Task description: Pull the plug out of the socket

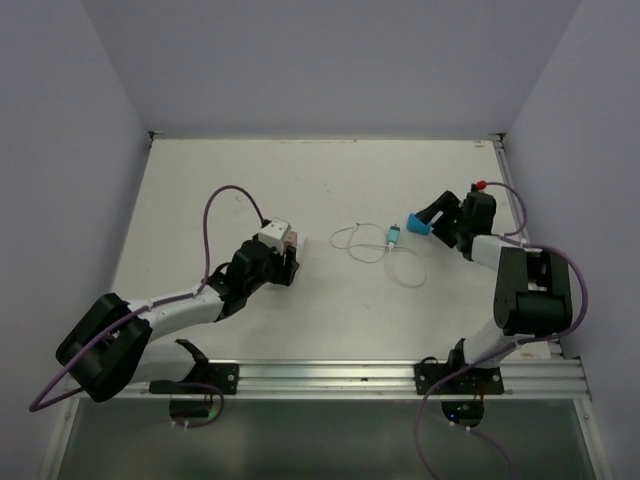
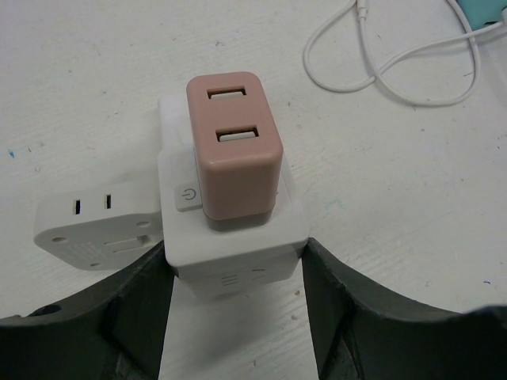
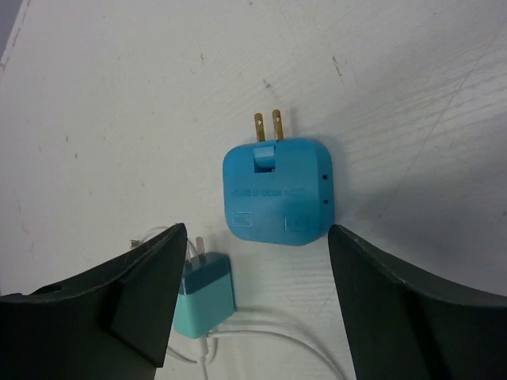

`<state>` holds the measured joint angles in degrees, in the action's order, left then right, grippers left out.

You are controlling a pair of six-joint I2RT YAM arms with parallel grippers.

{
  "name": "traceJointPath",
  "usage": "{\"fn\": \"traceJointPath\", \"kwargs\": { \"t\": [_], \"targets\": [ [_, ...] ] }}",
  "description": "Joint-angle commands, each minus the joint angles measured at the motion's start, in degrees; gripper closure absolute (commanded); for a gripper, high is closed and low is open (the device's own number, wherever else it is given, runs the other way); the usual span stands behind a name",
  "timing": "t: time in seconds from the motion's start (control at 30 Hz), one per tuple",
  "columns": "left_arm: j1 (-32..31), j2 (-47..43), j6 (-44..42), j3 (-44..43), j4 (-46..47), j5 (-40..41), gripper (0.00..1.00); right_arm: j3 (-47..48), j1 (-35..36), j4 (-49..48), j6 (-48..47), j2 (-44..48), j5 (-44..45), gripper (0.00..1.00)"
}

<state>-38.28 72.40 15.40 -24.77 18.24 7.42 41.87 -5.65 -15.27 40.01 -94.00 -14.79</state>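
The socket (image 2: 261, 237) is a white cube, and my left gripper (image 2: 234, 257) is shut on its two sides. A pink plug (image 2: 234, 150) with two USB slots sits pushed into the socket's upper face, beside a small power button. From above, the socket (image 1: 270, 236) and pink plug (image 1: 291, 238) lie left of centre, at the tip of my left gripper (image 1: 268, 262). My right gripper (image 3: 255, 236) is open at the right of the table. A blue adapter (image 3: 277, 190) lies loose on the table between and just past its fingertips.
A second white adapter (image 2: 95, 226) rests against the socket's left side. A teal charger (image 3: 204, 297) with a looped white cable (image 1: 365, 245) lies mid-table, close to the blue adapter (image 1: 418, 224). Walls close in the table on the left, right and far sides.
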Motion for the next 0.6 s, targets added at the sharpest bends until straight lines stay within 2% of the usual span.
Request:
{"fn": "traceJointPath", "kwargs": {
  "t": [0.0, 0.17, 0.2, 0.27, 0.3, 0.33, 0.37, 0.5, 0.57],
  "targets": [
    [0.05, -0.42, -0.81, -1.07, 2.5, 0.4, 0.77, -0.02, -0.06, 4.01, -4.32, 7.66, 2.83, 0.23],
    [0.05, -1.73, -0.46, -1.68, 1.89, 1.1, 0.59, -0.03, 0.99, 9.02, -8.1, 14.53, 2.66, 0.16],
    [-0.04, -2.0, -0.02, -1.77, 1.71, 1.28, 0.51, 0.4, 1.86, 11.12, -8.89, 15.5, 2.66, 0.16],
    [0.05, -2.87, 0.51, -2.29, 0.66, 1.72, 0.43, 0.5, 2.83, 12.62, -10.12, 18.58, 2.48, 0.16],
    [-0.04, -3.14, 0.95, -2.73, 0.05, 1.81, 0.34, 0.5, 3.97, 13.67, -10.56, 19.54, 2.48, 0.16],
    [0.05, -3.49, 1.3, -3.87, -1.87, 1.9, 0.29, 0.41, 4.59, 14.29, -11.26, 21.38, 2.83, 0.16],
    [0.05, -4.1, 1.56, -4.4, -2.94, 2.59, 0.19, 0.23, 5.2, 14.65, -11.44, 22.18, 2.83, 0.16],
    [-0.04, -6.04, 4.19, -7.21, -8.38, 4.53, 0.03, -1.96, 8.72, 15.09, -12.94, 26.4, 3.19, 0.15],
    [-0.04, -7.09, 5.25, -8.18, -10.23, 5.49, 0.0, -2.66, 8.9, 15.09, -13.38, 27.98, 2.49, 0.15]
  ]
}}
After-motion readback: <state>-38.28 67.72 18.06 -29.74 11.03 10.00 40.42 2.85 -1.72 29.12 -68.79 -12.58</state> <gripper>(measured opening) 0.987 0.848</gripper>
